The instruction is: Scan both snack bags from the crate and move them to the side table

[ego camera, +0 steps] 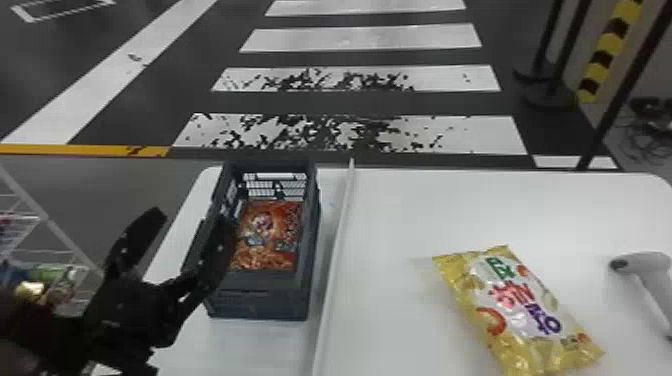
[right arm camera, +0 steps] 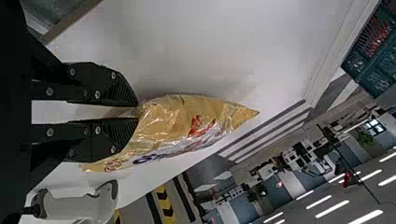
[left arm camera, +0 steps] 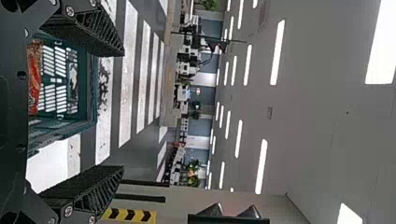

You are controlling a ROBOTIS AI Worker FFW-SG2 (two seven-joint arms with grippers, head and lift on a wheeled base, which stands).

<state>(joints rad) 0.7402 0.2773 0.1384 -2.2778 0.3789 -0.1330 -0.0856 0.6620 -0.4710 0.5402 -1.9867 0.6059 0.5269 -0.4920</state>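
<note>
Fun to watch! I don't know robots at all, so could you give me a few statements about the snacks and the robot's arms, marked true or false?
1. The red-orange bag is inside the crate. True.
2. Both arms are gripping a bag. False: the left end effector is open and empty.
3. The right end effector pinches the yellow bag. True.
4. The crate holds everything. False: the scanner is right of the yellow bag.

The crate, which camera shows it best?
The head view: the crate shows nearly whole there, with the orange snack bag inside. The left wrist view shows a latticed wall and part of the rim; the right wrist view catches part at the edge.
</note>
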